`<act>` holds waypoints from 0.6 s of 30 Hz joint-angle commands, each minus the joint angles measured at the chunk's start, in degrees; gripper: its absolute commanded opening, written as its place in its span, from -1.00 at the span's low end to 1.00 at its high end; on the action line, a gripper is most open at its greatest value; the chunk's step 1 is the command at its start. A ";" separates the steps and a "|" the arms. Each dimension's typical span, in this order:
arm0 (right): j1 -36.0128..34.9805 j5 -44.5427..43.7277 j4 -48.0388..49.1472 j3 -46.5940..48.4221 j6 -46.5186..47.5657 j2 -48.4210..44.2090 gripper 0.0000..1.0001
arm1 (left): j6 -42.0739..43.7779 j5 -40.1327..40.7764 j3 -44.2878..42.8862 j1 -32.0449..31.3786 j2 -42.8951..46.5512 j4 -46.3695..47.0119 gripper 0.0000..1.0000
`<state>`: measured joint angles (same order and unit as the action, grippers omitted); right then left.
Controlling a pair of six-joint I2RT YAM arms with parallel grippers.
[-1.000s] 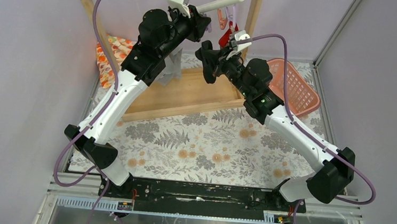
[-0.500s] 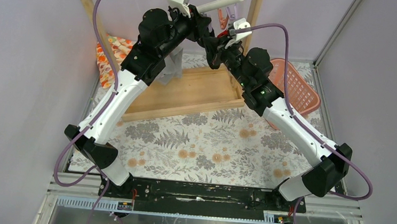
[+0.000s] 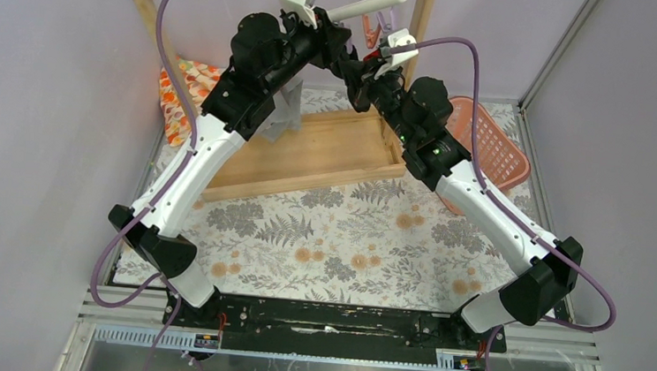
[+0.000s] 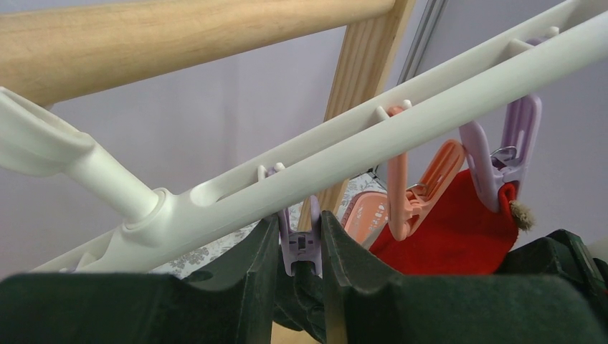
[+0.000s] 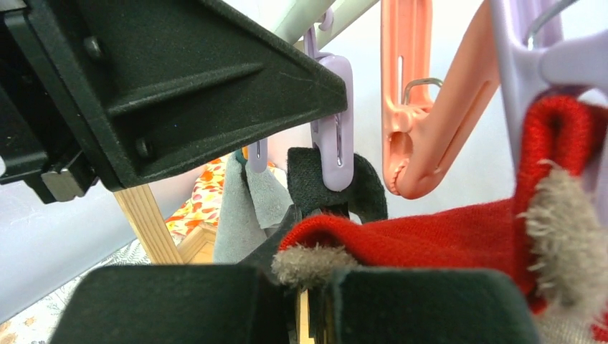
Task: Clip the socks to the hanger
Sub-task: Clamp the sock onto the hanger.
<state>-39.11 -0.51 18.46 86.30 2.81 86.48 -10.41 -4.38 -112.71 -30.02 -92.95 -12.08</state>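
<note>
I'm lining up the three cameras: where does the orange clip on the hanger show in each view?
Top external: orange clip, top centre, just under the white hanger bar.
Left wrist: right of centre, hanging from the bar.
Right wrist: upper right of centre, bar at top edge.
Shared landmark: the white hanger bar.

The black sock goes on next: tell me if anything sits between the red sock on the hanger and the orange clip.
Nothing visible does. In the right wrist view the red sock, clipped to the hanger, lies just under the orange clip with open air between. The left hand clamps the purple clip beside it.
</note>
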 commanded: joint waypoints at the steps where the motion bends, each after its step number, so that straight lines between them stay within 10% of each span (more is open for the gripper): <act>1: 0.53 -0.92 2.81 2.71 1.34 -0.95 -1.00 | -0.56 -7.74 -1.56 -2.50 -1.24 -0.94 -1.00; 18: 1.25 -1.85 6.32 0.60 -0.22 -1.71 -1.00 | -0.66 -7.62 -1.76 -2.59 -1.53 -1.28 -1.00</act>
<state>-38.41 -0.69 19.84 86.21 2.70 86.46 -10.41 -4.78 -113.45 -30.02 -93.80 -12.23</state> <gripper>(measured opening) 0.021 0.301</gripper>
